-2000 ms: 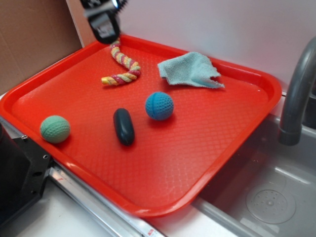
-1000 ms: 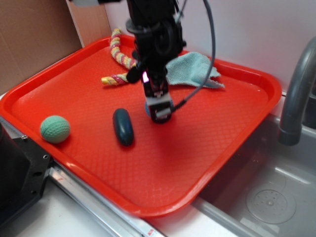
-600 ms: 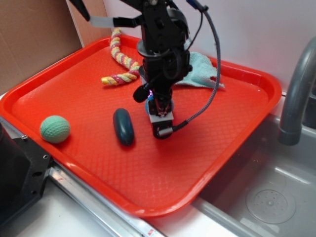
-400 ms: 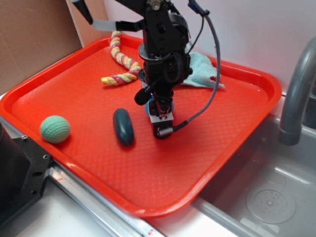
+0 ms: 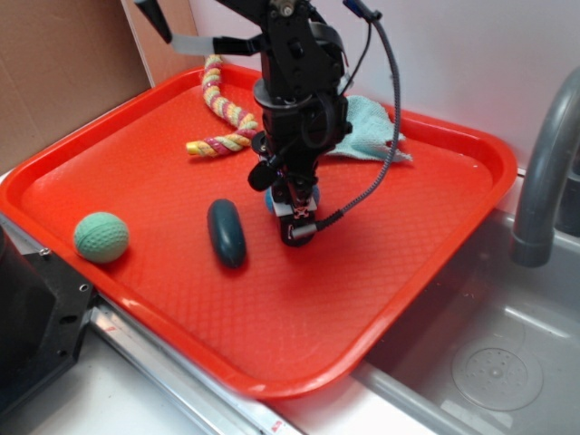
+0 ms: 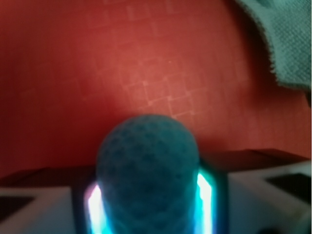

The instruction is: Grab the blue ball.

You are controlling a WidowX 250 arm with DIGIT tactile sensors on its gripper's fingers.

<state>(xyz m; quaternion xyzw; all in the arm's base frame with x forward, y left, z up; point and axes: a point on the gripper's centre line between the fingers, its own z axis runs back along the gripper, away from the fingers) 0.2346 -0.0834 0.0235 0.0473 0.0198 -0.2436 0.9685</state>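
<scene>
Hand point(image 5: 297, 216) is down on the red tray point(image 5: 381, 272), about mid-tray, pointing straight down off the black arm point(image 5: 294, 82). Blue ball point(image 6: 146, 170) sits right between the fingers in the wrist view, both pads pressed against its sides with light glowing along each edge, so the hand is clamped on the ball. In the exterior view the ball point(image 5: 272, 201) is mostly hidden behind the hand, only a blue sliver showing at the fingers, low on the tray; can't tell if it's touching the tray surface or just off it. Dark navy capsule point(image 5: 227, 232) lies just left of the hand, apart from it. Green ball point(image 5: 101, 236) is well off to the left near the tray's front-left rim. Braided rope toy point(image 5: 222, 116) lies at the back of the tray behind the arm. Light teal cloth point(image 5: 370, 129) is at the back right, also seen top right in the wrist view point(image 6: 287, 44). Grey faucet point(image 5: 544, 172) and sink point(image 5: 489, 362) are to the right of the tray.
</scene>
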